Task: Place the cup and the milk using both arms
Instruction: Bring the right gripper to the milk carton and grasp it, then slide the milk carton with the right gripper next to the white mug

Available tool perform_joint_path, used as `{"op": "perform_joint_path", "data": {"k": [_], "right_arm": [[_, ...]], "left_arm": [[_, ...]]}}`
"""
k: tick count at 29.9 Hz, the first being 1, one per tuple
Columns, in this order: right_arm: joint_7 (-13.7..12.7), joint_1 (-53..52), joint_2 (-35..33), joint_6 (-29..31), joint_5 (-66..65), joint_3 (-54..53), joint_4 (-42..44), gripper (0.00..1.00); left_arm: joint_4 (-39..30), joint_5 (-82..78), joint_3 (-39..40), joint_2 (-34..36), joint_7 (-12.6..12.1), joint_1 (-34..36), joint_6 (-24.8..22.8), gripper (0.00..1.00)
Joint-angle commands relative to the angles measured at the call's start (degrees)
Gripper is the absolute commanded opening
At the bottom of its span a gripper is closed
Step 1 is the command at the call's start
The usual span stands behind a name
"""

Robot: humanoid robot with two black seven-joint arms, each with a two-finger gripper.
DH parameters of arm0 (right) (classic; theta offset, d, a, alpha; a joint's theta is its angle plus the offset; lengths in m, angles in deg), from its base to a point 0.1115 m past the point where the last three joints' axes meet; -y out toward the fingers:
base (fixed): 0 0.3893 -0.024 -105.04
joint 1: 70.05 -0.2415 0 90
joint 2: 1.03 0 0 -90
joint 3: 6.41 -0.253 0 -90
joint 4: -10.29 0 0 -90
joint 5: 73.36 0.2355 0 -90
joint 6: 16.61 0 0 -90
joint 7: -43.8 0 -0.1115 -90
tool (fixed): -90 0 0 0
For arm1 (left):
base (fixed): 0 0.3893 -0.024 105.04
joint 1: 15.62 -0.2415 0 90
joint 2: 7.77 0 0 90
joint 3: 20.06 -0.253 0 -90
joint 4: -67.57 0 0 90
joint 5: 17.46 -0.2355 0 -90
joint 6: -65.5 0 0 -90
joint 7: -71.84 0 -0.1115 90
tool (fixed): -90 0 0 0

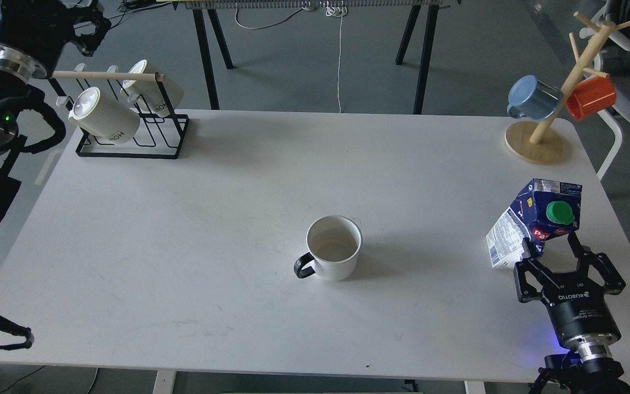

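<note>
A white cup (333, 247) with a black handle stands upright near the middle of the white table (238, 180), handle pointing front-left. A blue and white milk carton (534, 219) with a green cap stands upright at the right side. My right gripper (549, 243) is open, just in front of the carton, with its fingertips on either side of the carton's lower front; I cannot tell whether they touch it. My left gripper (86, 22) is high at the far left, above the mug rack, dark and hard to read.
A black wire rack (134, 139) with two white mugs stands at the back left. A wooden mug tree (536, 139) with a blue mug and an orange mug stands at the back right. Table legs and cables lie beyond the far edge.
</note>
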Motion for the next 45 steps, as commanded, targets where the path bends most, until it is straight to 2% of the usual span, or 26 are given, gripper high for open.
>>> {"op": "perform_joint_path", "data": {"k": [1,6,11,17,23,30,36,45], "right_arm": [[-0.01,-1.42,0.24,0.0,0.02,0.09,1.54,0.53],[-0.01,-2.13,0.5,0.0,-0.15,1.14,1.98,0.21],[-0.01,-1.86,1.38,0.0,-0.33,1.23,1.9,0.11],[-0.1,-1.25,3.05,0.0,-0.85,2.28,-0.29,0.09],[-0.18,0.33,3.93,0.0,-1.12,6.23,-6.8,0.09],[-0.36,-0.02,10.08,0.0,-3.49,9.84,-7.16,0.09],[-0.36,-0.37,12.72,0.0,-3.67,14.76,-7.24,0.09],[-0.36,-2.12,15.97,0.0,-4.37,15.29,-6.54,0.1]], "left_arm": [[0.01,0.0,-0.44,-0.33,0.01,0.05,0.0,0.99],[0.01,-0.09,-0.53,-0.77,0.01,0.14,0.0,0.99],[0.01,-0.09,-0.53,-0.33,0.01,0.23,0.0,0.99],[0.01,-0.09,-0.53,-0.07,0.01,0.23,0.0,0.99],[0.01,-0.09,-0.53,-0.07,0.01,0.31,0.0,0.99],[0.01,-0.27,-0.7,-0.33,0.01,0.31,0.0,0.99],[0.01,-0.36,-0.7,-0.16,0.09,0.31,0.0,0.99],[0.01,-0.36,-0.7,0.11,0.01,0.14,0.0,0.99]]}}
